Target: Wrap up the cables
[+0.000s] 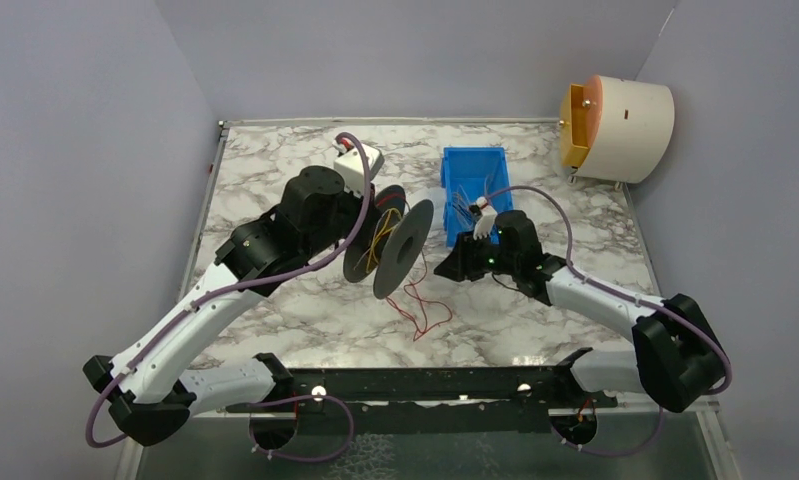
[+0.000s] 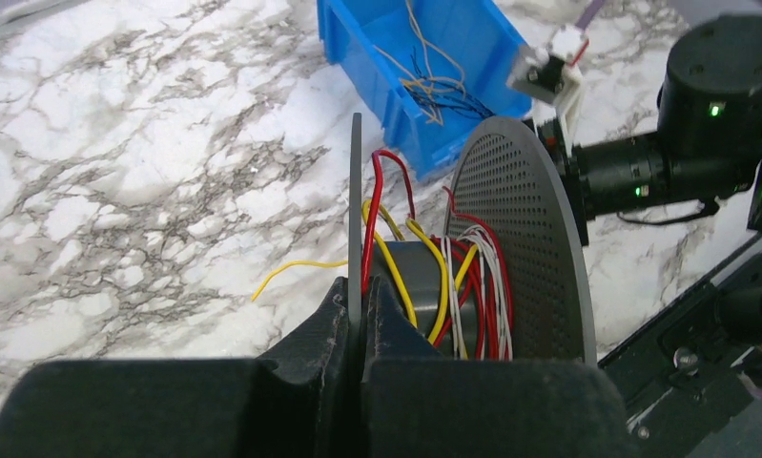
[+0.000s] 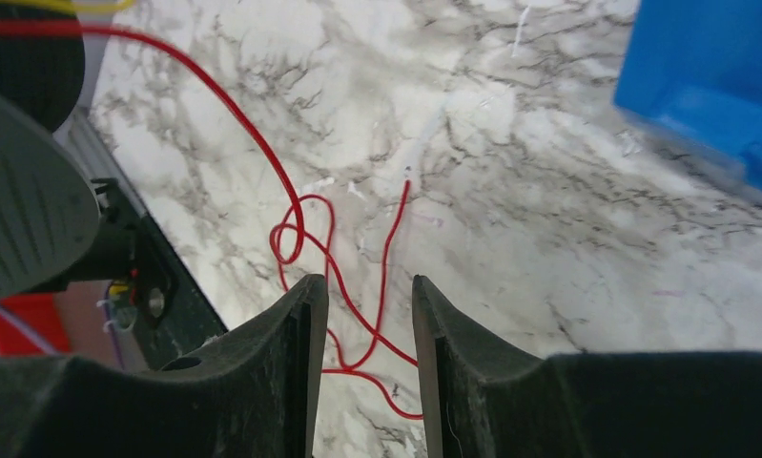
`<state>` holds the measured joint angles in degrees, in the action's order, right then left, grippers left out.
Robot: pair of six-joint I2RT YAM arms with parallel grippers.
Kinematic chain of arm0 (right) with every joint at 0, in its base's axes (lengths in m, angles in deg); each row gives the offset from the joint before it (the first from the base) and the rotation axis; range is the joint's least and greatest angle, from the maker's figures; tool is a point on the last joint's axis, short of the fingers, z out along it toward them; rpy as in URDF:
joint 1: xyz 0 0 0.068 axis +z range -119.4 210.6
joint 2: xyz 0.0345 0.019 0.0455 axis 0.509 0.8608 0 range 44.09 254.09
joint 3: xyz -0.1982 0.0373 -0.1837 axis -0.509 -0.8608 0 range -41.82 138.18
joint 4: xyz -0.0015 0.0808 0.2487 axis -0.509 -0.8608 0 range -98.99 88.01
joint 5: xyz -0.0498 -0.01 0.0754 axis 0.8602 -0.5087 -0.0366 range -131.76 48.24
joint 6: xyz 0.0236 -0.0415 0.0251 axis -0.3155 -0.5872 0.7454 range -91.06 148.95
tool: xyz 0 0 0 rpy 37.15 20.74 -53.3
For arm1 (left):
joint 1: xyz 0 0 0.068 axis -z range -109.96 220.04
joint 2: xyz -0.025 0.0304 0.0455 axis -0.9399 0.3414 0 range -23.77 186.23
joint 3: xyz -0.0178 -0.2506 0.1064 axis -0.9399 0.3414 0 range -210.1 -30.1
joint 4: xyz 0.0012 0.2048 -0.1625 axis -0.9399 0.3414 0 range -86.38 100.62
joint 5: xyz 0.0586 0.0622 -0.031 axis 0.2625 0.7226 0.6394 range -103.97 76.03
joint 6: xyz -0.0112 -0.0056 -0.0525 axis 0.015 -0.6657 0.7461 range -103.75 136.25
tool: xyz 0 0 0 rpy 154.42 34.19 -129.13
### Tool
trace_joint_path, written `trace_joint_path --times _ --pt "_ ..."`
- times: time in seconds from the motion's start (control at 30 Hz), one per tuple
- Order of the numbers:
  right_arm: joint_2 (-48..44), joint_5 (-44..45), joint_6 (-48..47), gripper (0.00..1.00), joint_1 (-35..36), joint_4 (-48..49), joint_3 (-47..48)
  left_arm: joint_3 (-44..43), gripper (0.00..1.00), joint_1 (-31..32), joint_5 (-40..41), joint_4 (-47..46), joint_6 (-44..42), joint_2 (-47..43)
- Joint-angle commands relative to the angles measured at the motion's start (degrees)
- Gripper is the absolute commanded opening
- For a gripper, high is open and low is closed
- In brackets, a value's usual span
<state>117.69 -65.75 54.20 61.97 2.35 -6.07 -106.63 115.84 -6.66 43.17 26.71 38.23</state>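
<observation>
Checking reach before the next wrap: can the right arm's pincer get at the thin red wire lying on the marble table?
Probably yes: the right pincer hangs open directly above the thin red wire on the marble table, with nothing between them.

The left arm (image 1: 190, 315) reaches forward and in toward the middle with its wrist raised. The left hand (image 2: 360, 291) is clamped tight on the thin edge of a spool disc (image 2: 356, 191). The right arm (image 1: 600, 292) stretches low across to the left. The right hand (image 3: 369, 296) tilts downward, its fingers parted with nothing gripped between them.
</observation>
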Motion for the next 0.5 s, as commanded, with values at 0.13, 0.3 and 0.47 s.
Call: trace_joint_path --times 0.13,0.3,0.47 --pt "-0.22 -10.54 9.48 0.45 0.19 23.57 -8.8 -5.95 0.0 -0.19 5.61 -3.65 4.63 -1.14" --pt "1.06 -8.07 6.17 0.49 1.52 29.2 -11.85 -7.08 0.0 -0.19 5.75 -3.79 5.14 -0.87" --pt "3.23 -7.99 1.99 0.51 1.58 35.71 -15.11 -7.75 0.0 -0.19 5.46 -3.84 5.25 -0.8"
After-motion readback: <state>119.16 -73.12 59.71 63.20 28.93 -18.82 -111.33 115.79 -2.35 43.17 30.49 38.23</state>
